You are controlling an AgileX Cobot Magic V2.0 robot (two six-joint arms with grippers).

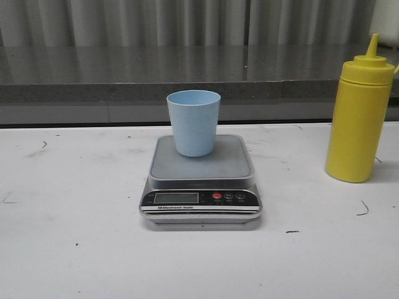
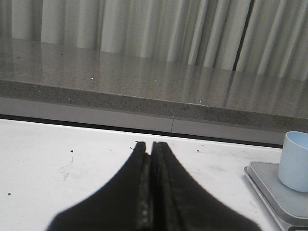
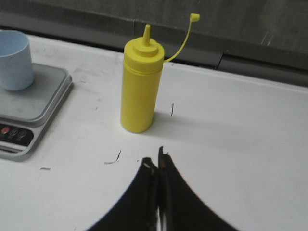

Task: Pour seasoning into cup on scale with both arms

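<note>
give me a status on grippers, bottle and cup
Left gripper and right gripper shut, empty. Yellow plastic squeeze bottle upright, untouched. Pale blue tumbler on silver scale. Nothing blocking.

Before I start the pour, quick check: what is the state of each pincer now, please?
Left pincer: closed, fingers pressed together, holding nothing.
Right pincer: closed, holding nothing; the yellow bottle stands apart from it.

The cup looks like matte pale-blue plastic, the squeeze bottle is smooth yellow plastic with a slight sheen, the scale has a brushed steel platform with a glossy black panel, and the white table is matte and scuffed.
</note>
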